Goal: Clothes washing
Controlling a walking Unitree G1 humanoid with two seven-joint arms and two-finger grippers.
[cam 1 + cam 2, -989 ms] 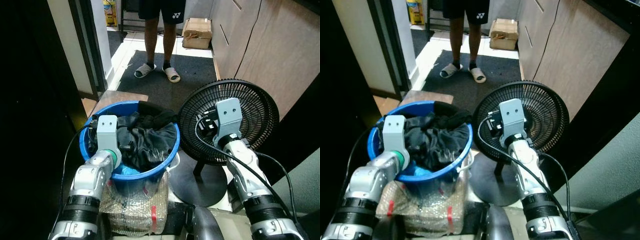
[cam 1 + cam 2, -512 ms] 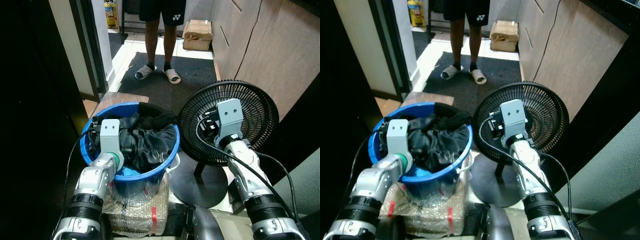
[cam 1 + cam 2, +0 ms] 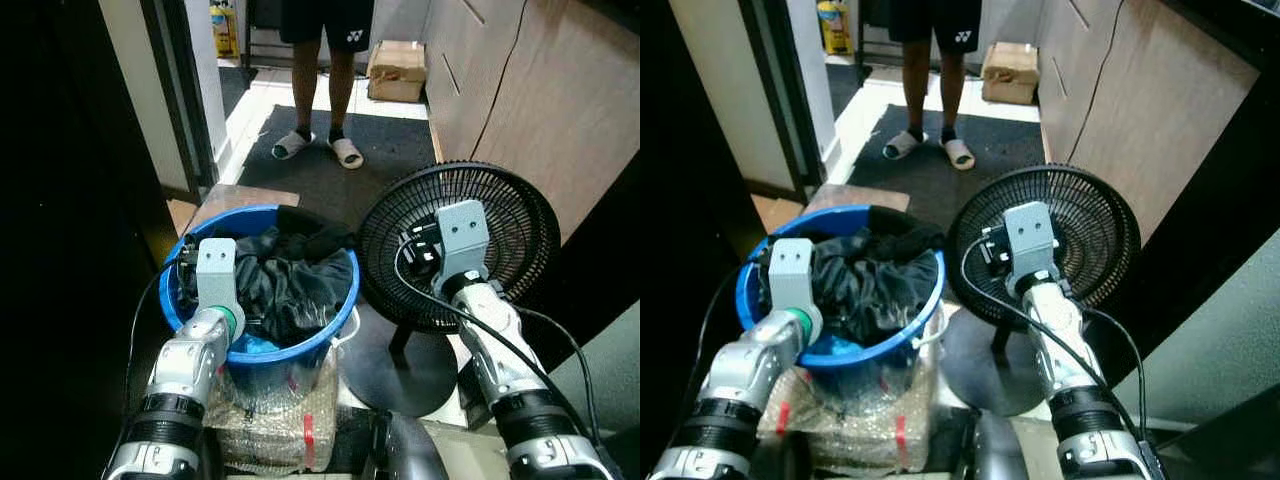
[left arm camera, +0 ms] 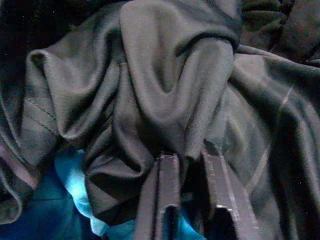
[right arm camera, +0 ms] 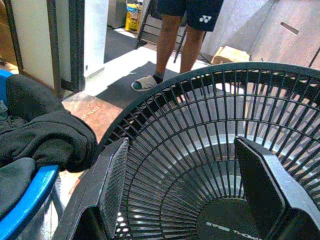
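Cramped dark hallway: blue bucket (image 3: 335, 318) of dark clothes (image 3: 290, 275), soft, floppy, probably light. Left claw (image 4: 187, 162) is nearly shut, pinching a fold right at its tips, which looks like a decent spot to grab. Right claw (image 5: 192, 185) gapes wide and empty in front of the fan (image 3: 500, 215).

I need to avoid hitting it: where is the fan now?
In the eye views the fan stands on the floor at the robot's right, beside the blue bucket, just behind the open right gripper.

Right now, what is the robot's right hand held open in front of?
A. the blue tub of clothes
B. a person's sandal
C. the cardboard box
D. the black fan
D: the right hand is spread wide with the black fan grille just beyond its fingers, while the left hand is down in the dark clothes.
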